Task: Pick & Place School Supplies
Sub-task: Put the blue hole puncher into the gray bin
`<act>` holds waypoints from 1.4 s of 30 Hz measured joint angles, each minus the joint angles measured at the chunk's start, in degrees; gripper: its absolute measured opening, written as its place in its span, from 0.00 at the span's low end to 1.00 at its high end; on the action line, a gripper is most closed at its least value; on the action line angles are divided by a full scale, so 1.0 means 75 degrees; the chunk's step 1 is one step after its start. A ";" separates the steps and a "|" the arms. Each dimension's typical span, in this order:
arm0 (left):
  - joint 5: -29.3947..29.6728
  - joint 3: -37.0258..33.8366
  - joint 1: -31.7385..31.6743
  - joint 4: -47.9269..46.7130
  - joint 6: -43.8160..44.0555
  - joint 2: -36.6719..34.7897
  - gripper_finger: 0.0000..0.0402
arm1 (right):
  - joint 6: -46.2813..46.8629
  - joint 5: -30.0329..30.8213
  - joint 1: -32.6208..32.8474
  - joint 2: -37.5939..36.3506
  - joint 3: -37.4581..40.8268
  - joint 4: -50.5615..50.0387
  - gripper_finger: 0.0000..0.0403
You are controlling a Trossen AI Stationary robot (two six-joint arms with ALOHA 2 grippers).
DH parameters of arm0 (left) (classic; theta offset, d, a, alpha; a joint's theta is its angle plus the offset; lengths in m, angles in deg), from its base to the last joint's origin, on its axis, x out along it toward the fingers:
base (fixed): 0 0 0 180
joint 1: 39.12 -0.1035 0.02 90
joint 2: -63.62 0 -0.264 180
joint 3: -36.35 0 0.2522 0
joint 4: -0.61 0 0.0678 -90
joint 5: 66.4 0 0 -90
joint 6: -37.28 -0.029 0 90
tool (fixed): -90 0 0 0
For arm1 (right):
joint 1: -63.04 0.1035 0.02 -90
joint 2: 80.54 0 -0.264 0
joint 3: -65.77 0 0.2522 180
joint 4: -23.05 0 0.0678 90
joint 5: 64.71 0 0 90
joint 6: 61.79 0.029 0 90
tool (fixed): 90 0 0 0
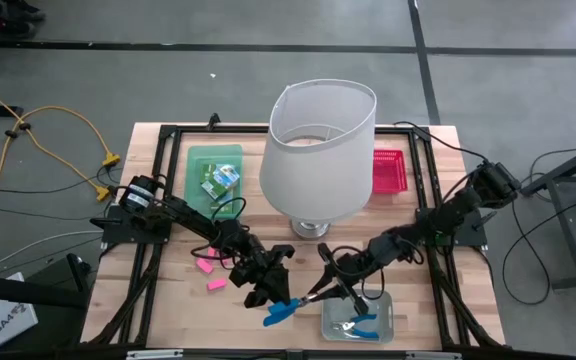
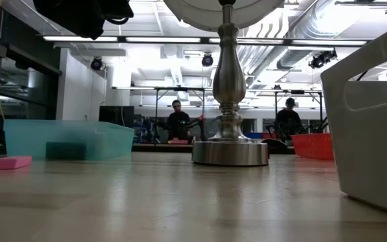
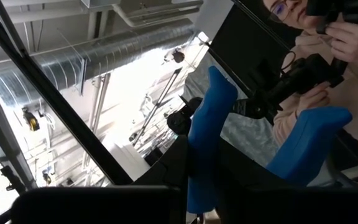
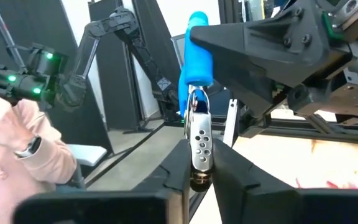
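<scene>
A blue-handled scissor-like tool (image 1: 279, 312) hangs above the table's near edge, held between both arms. My left gripper (image 1: 267, 293) is shut on its blue handles (image 3: 207, 134). My right gripper (image 1: 315, 296) is shut on its metal end (image 4: 200, 143). Several pink erasers (image 1: 205, 265) (image 1: 216, 285) lie flat on the wood to the left. A second blue-handled tool (image 1: 356, 324) lies in the clear tray (image 1: 384, 300). Small printed boxes (image 1: 221, 180) lie in the green tray (image 1: 196, 165). My left gripper has one blue handle (image 3: 197, 180) between its two fingers, coming from the table's left and slanting upward. Both rounded handle ends stick out past the fingers. The tool is lifted clear of the table. My right gripper pinches the perforated metal end (image 4: 201, 163) between its two fingers, coming level from the table's right. The fingers lie along the tool, whose blue handle (image 4: 195, 56) points away from them toward my left gripper.
A lamp with a big white shade (image 1: 318, 150) and a metal base (image 2: 229, 152) stands mid-table behind both grippers. A red tray (image 1: 389, 170) sits at the far right. A person in a pink sleeve (image 4: 23, 155) stands beyond the table's edge.
</scene>
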 joint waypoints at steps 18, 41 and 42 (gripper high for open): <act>0.0187 0.0000 0.0029 0.0006 0.0132 0.0000 0.21 | 0.0140 -0.0275 -0.0057 0.0000 0.0000 -0.0136 0.08; -0.0347 0.0000 0.0032 -0.0141 0.0327 0.0000 0.46 | 0.0099 -0.0379 0.0074 -0.0099 0.0000 -0.0110 0.08; -0.0346 0.0000 0.0032 -0.0143 0.0357 0.0000 0.46 | 0.0104 -0.0379 0.0114 -0.0099 0.0000 -0.0142 0.08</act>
